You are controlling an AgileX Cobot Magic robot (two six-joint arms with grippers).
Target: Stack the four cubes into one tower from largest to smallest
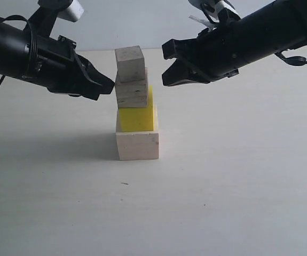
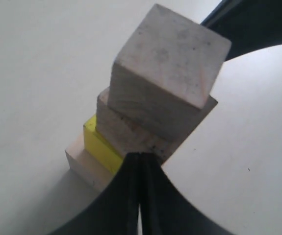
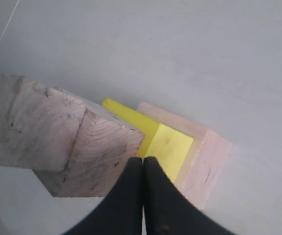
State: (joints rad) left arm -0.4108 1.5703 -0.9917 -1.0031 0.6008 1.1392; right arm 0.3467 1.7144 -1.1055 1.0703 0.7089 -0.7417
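Four-high on the white tabletop (image 1: 238,186): large pale smooth wooden cube (image 1: 138,145) as base, bright yellow cube (image 1: 137,117), layered-grain raw wood cube (image 1: 131,92), small whitish-grey wooden cube (image 1: 130,61) on top, slightly skewed; left pincer (image 2: 140,155) and right pincer (image 3: 143,159) both closed, empty, flanking the upper cubes, so stacking looks done, only nudging the upper cubes straight seems left.

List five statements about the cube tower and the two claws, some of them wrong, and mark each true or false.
1. The tower runs, bottom to top: big pale wooden cube, yellow cube, grainy wooden cube, small whitish cube. True.
2. The yellow cube is the widest. False: the big pale wooden cube under it is wider.
3. The left claw and the right claw are both shut. True.
4. The right claw grips the small whitish cube. False: it holds nothing, and that cube sits free on top.
5. A fifth cube lies beside the tower. False: only four show, all stacked.
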